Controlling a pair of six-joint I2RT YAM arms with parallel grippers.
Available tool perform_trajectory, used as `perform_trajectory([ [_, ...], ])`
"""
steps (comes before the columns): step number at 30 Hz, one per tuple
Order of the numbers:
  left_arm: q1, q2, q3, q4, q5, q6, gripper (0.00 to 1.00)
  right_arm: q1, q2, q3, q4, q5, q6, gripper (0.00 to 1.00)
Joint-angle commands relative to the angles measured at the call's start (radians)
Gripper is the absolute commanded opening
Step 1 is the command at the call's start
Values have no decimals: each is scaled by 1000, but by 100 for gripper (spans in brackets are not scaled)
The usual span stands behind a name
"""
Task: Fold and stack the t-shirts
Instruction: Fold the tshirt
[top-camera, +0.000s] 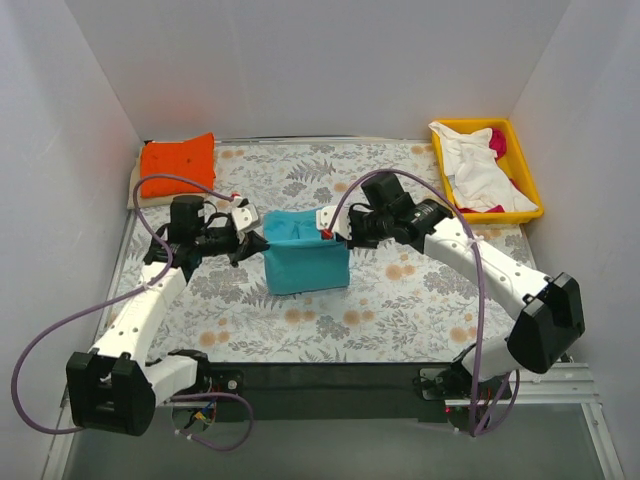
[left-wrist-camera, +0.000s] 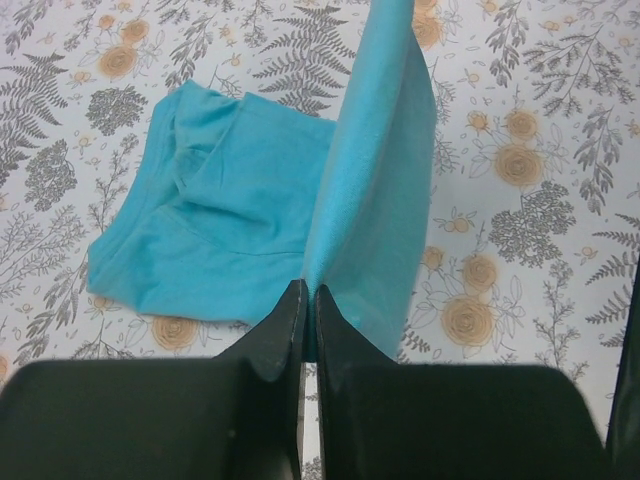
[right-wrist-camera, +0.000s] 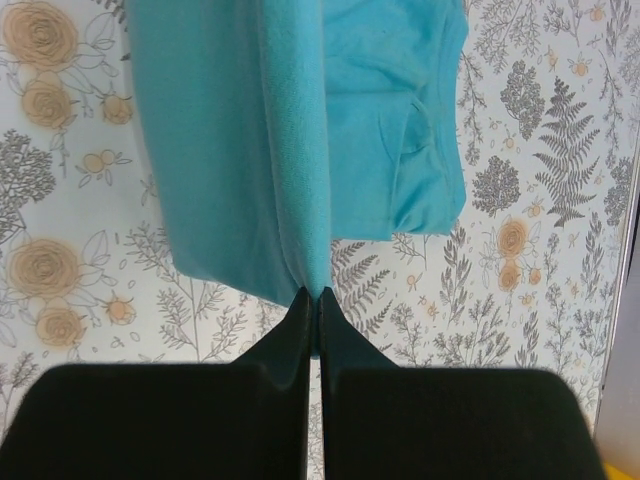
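The teal-blue t-shirt is partly folded in the middle of the floral table cloth. Its near edge is lifted off the table between my two grippers. My left gripper is shut on the shirt's left corner; the cloth hangs from its pads. My right gripper is shut on the right corner; the cloth hangs from its pads. A folded bright orange t-shirt lies at the far left corner. White and magenta shirts lie crumpled in the yellow tray.
The yellow tray stands at the far right, against the white wall. White walls close the table on the left, back and right. The floral table cloth covers the table up to a dark front edge by the arm bases.
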Motion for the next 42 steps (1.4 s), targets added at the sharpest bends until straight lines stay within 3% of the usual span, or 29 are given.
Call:
perform_trajectory([
  [1, 12, 45, 51, 74, 22, 15, 0, -52, 55, 84, 33, -36, -43, 1],
  [26, 90, 553, 226, 360, -23, -73, 0, -184, 521, 424, 98, -141, -106, 1],
  [34, 92, 712, 281, 424, -82, -99, 0, -196, 612, 437, 148, -114, -85, 1],
  [42, 92, 740, 298, 484, -95, -132, 0, -208, 621, 428, 210, -88, -28, 1],
])
